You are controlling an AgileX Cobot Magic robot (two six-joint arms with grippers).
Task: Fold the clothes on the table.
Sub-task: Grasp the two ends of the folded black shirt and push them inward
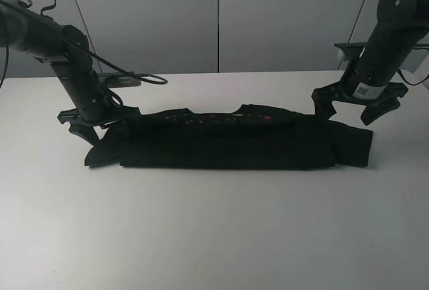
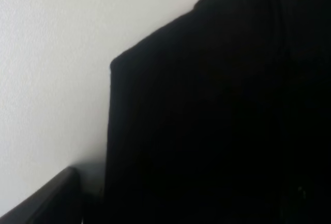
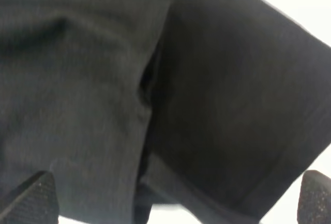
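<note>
A: Where is the black T-shirt (image 1: 228, 144)?

B: It lies in the middle of the white table (image 1: 214, 236) as a long low band running side to side. The near edge is straight. The far edge is lumpier, with the collar bump and a line of small red marks along it. One sleeve lies flat past the right end; the left end tapers to a point.

A: Left gripper (image 1: 99, 129)?

B: It is down at the tapered left end with its fingers spread wide and nothing pinched. The overhead view does not show whether the tips touch the cloth. The left wrist view shows only one dark finger (image 2: 46, 203), beside a squared corner of the fabric.

A: Right gripper (image 1: 350, 116)?

B: It is at the far right corner of the band, above the sleeve. Its fingers (image 3: 31, 198) are as far apart as they go, one at each side of the right wrist view, with cloth between them but none gripped.

A: How much room is there?

B: There is wide bare tabletop on the near side and a narrower strip behind, up to the grey panelled wall (image 1: 268, 15). Both ends of the shirt lie well inside the table edges.

A: Surfaces?

B: The shirt is matte cotton with a fine weave, a soft crease where the sleeve meets the body and a stitched hem. The tabletop is smooth and plain. The finger pads are dark and grainy.
</note>
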